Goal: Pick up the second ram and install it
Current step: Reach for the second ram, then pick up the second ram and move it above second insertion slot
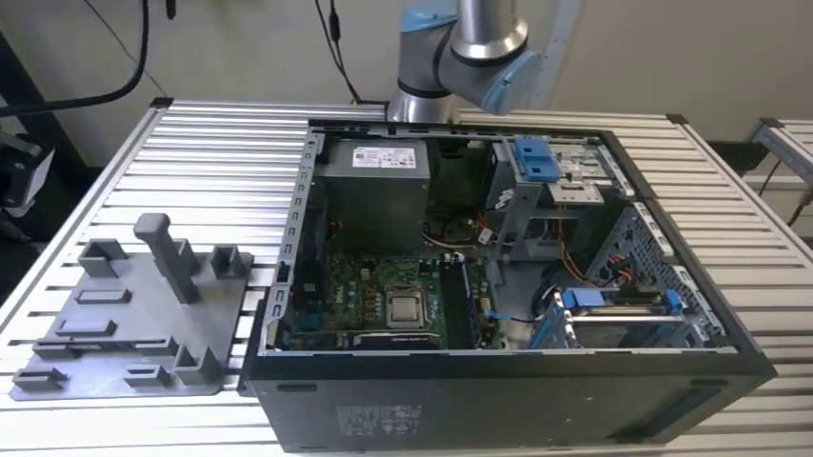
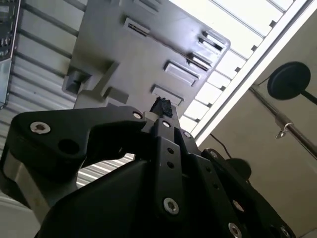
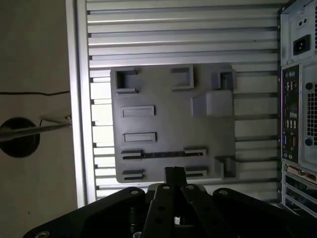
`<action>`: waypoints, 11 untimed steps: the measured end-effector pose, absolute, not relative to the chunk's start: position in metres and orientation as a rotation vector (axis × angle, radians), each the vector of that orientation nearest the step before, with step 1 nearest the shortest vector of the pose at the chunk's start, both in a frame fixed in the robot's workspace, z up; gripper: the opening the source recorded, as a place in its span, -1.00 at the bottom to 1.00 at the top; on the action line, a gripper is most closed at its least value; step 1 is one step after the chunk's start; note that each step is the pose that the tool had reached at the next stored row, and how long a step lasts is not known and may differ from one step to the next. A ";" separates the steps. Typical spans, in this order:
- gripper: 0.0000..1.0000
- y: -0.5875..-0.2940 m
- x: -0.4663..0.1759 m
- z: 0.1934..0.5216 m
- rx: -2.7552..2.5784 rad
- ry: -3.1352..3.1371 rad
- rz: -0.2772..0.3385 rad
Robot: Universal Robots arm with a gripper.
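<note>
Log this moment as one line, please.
gripper: shut, above grey plastic holder tray | tray: exterior view's left of open black computer case | both on slatted metal table

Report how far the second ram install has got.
Done: nothing confirmable; the slots inside the open black computer case are too small to judge. In hand: the black pincer hangs above the grey plastic holder tray, apart from the case. A thin dark strip between two tray blocks may be the second ram. Left, as it looks: both pick-up and install.
</note>
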State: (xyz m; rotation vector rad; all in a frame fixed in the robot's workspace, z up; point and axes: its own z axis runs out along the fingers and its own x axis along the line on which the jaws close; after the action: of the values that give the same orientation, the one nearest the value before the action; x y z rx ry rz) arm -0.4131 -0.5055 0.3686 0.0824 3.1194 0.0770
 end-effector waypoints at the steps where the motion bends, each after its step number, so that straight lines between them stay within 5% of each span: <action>1: -0.79 -0.506 -0.414 0.368 0.080 3.119 0.077; 11: -0.79 -0.506 -0.417 0.368 0.078 3.119 0.077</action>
State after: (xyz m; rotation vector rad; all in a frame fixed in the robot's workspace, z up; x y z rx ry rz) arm -0.4167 -0.5059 0.3681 0.0777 3.1195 0.0772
